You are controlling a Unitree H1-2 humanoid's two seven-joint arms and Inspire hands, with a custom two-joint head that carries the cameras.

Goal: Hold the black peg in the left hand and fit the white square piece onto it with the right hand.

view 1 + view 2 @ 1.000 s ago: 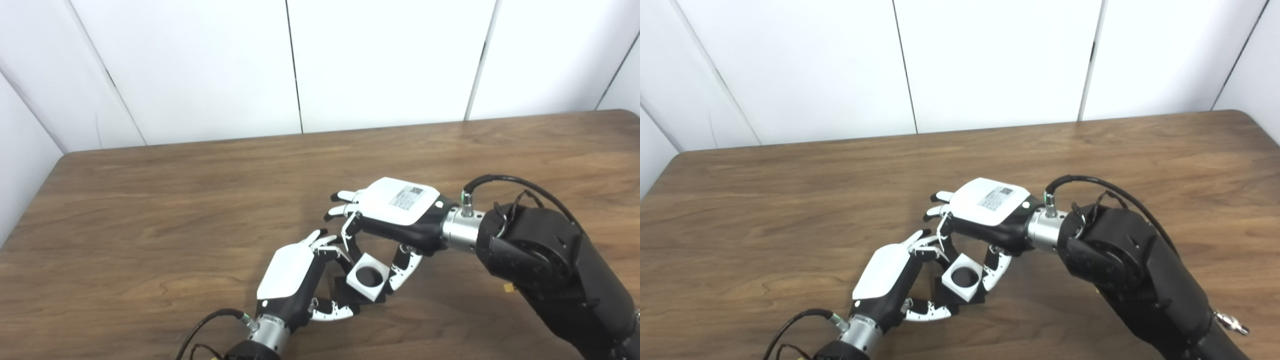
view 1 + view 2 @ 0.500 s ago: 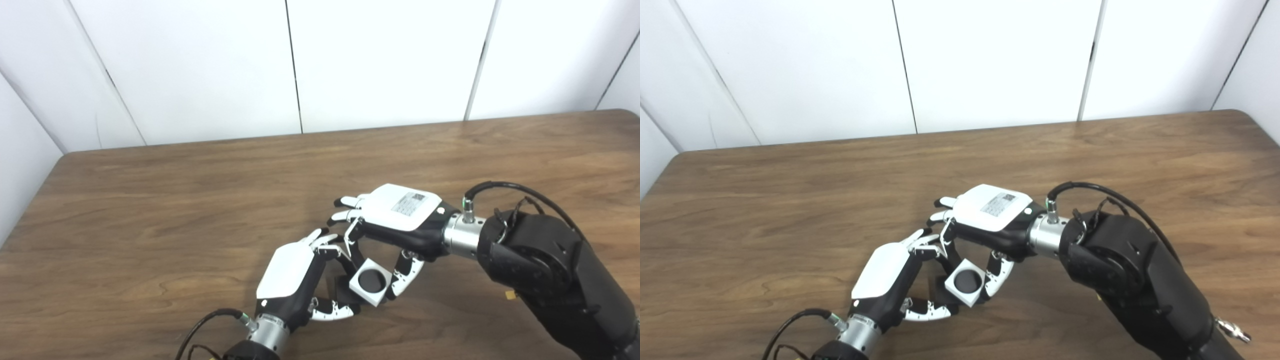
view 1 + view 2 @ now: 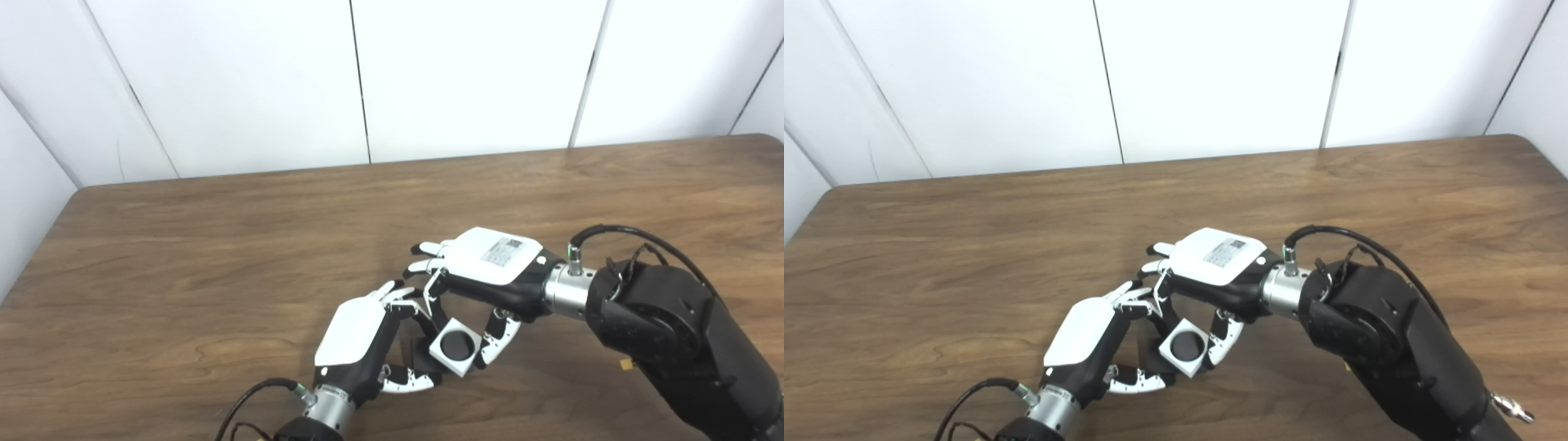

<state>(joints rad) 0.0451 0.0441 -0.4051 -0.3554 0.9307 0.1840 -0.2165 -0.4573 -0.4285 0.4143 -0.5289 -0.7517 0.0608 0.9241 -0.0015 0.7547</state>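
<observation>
While the left hand grasps the black peg, the right hand grips the white square piece seated over it, above the bench.

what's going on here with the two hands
The left hand grips a black peg low over the wooden table, while the right hand holds a white square piece on it. The piece's round hole looks filled with black, so it seems at least partly fitted; how deep is unclear.
</observation>
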